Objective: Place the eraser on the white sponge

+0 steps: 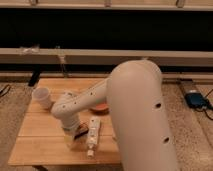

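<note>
The eraser (80, 130) is a small dark brown block lying on the wooden table (40, 142), just left of the long white tube (93, 133). My gripper (71, 136) hangs from the white arm (135, 115) and is down at the eraser's left end, partly covering it. The white sponge is hidden behind the arm.
A white cup (42, 97) stands at the table's back left. An orange bowl (100, 107) peeks out behind the arm near the table's middle. The big arm fills the right half of the view. A blue device (198, 99) lies on the floor at right.
</note>
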Tool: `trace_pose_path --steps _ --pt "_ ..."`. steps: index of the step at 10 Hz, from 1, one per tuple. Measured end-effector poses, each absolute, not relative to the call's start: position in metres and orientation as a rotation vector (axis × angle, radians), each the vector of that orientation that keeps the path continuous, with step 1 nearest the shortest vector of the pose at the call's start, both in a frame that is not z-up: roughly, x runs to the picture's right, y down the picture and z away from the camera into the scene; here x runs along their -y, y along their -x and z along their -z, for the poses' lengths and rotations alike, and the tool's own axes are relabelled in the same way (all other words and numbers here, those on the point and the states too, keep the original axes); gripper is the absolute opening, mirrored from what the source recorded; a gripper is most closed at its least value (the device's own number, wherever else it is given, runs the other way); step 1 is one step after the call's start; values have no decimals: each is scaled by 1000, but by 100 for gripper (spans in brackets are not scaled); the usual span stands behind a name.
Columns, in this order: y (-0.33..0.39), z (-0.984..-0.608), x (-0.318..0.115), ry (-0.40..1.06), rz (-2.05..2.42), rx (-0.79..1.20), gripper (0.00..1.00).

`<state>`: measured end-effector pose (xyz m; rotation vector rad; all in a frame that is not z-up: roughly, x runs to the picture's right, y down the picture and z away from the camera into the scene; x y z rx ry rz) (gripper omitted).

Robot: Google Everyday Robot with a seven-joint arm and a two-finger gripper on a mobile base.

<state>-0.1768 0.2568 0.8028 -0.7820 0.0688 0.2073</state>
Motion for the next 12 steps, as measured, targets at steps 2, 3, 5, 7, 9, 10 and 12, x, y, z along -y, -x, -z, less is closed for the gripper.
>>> trace_pose_path --steps 2,3,5,7,9,10,12 --pt "169 -813 -256 765 -212 -97 80" --pt "165 -818 -253 752 -222 -111 77" --pt "162 -821 -252 747 -231 -117 60" --pt "158 -818 -239 724 -262 -113 38" --pt "159 -805 -219 694 -295 -95 20" --pt "162 -792 -204 672 -310 -76 8" --pt "175 -776 -186 647 -322 -39 0"
